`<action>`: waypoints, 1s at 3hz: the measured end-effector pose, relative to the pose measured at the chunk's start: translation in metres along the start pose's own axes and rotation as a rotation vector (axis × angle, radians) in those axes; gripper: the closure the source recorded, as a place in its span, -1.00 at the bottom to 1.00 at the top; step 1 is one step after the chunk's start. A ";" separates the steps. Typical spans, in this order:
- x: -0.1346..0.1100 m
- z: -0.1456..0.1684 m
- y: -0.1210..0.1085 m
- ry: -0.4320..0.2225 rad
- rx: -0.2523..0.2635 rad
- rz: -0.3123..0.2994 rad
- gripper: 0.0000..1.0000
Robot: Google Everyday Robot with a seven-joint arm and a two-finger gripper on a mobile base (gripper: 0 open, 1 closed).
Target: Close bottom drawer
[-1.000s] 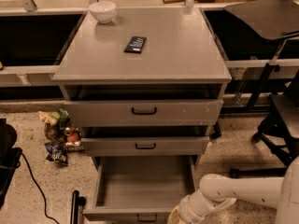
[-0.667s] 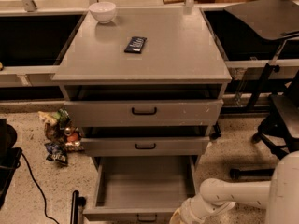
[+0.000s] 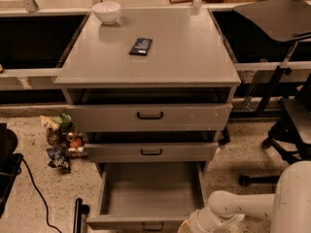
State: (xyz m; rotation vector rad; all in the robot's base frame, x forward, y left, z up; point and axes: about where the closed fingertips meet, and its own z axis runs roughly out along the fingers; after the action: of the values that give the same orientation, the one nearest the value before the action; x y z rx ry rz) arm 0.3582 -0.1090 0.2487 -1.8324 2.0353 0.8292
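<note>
The bottom drawer point(image 3: 150, 191) of the grey cabinet point(image 3: 146, 52) stands pulled well out toward the near side. The gripper point(image 3: 188, 225) sits low at the drawer's near right corner, just beside its front; its grip cannot be told.

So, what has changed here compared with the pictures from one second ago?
The white robot arm sank slightly and its white upper segment now fills more of the picture's right side; the claw stays at the bottom edge, by the front right corner of the open grey bottom drawer. Drawer, white bowl and flat black packet unchanged.
</note>
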 end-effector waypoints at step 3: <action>0.042 0.065 -0.055 0.090 0.001 0.025 1.00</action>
State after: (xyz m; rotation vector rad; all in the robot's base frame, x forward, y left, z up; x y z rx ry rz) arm 0.3945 -0.1073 0.1610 -1.8790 2.1167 0.7648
